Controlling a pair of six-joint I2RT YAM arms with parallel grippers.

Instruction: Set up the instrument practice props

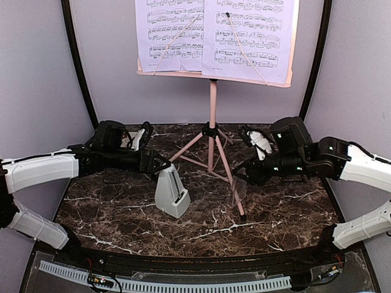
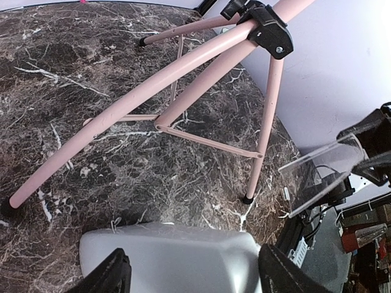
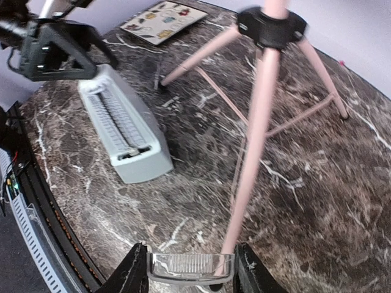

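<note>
Taking the clear cover off the metronome (image 1: 172, 196) on the table (image 1: 110, 213), beside the pink music stand (image 1: 212, 122) | left pincer (image 1: 161, 165) straddles its top, grip unclear | right pincer (image 3: 190, 274) clamps clear cover (image 1: 237, 190) | next, probably: set cover down on the table.

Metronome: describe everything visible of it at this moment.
The metronome is a small light-grey pyramid, plastic by its look, standing upright on the marble table, just left of the legs of the stand without touching them. Its front is bare, showing a ribbed scale; its clear cover is off, held in the right claw. The left claw straddles its top, a finger on each side; whether they press it cannot be told.
</note>
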